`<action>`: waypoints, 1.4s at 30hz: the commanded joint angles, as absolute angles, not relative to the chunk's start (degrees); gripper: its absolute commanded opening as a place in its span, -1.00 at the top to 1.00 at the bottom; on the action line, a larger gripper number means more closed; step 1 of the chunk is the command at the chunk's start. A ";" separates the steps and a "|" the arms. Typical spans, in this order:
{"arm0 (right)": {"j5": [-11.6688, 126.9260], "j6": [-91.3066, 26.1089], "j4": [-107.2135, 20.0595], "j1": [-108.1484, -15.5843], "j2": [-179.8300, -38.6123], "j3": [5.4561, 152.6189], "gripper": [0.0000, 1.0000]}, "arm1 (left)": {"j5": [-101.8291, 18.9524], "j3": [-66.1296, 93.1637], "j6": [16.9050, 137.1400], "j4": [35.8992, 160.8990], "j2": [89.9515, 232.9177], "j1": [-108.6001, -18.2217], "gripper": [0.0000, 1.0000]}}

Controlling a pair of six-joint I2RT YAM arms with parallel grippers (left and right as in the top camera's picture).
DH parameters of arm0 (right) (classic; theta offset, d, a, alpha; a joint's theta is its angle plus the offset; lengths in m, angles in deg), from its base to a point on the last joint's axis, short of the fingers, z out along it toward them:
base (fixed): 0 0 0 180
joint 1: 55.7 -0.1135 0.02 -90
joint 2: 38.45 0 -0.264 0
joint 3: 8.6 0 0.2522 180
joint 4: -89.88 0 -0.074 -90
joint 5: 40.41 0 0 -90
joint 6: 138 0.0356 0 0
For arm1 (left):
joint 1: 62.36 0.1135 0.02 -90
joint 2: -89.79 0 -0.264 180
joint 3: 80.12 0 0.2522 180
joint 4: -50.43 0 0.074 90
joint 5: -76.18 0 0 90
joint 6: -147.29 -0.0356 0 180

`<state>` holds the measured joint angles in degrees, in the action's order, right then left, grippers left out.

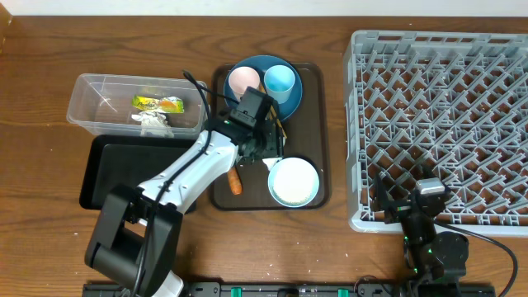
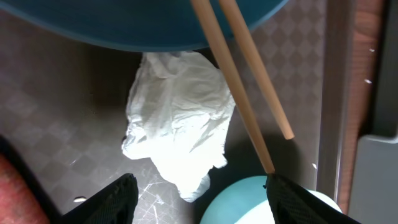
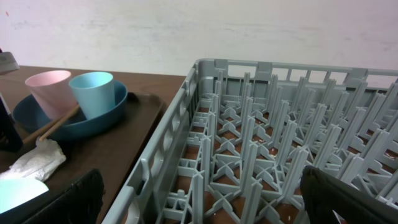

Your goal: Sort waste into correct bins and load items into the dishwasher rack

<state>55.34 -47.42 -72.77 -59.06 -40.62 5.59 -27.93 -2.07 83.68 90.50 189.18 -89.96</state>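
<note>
In the left wrist view the left gripper [image 2: 200,183] hangs released. Its dark fingers [image 2: 109,202] are spread at the bottom corners of the frame, with the crumpled paper [image 2: 177,124] just beyond and between them, untouched on the brown tray [image 2: 56,106]. That looks like a line-up for lifting the paper as waste.

The bowl [image 2: 245,199] shows at bottom centre, close against the paper. The chopsticks [image 2: 239,87] slant from top centre to lower right, off the plate [image 2: 124,22] and over the paper's right side, so a grab might snag them.

In the right wrist view the right gripper [image 3: 202,177] waits wide apart, grasping nothing, at the near edge of the rack [image 3: 261,149].

No writing is legible. The print on the wrapper [image 1: 157,104], upper left in the overhead view, is too small to read.
</note>
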 commanded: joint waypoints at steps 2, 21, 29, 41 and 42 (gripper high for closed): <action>55.41 -48.05 -72.61 -59.39 -40.23 5.48 -0.99 | -33.90 -2.48 79.81 90.28 189.44 -88.69 -0.38; 55.41 -48.07 -72.61 -59.36 -40.23 5.48 -0.98 | -29.29 -2.85 83.57 93.32 191.15 -83.86 -0.50; 55.41 -48.07 -72.61 -59.36 -40.23 5.48 -0.99 | -29.13 -2.85 83.96 89.82 193.18 -86.09 -0.59; 55.41 -48.07 -72.61 -59.36 -40.23 5.48 -0.98 | -22.16 -2.90 85.97 89.73 195.63 -87.84 -0.70; 55.41 -48.07 -72.61 -59.36 -40.23 5.48 -0.98 | -22.12 -2.90 86.17 89.71 196.11 -87.84 -0.69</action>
<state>55.34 -47.42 -72.77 -59.06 -40.62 5.59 -25.31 -2.18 84.71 89.67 194.54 -87.86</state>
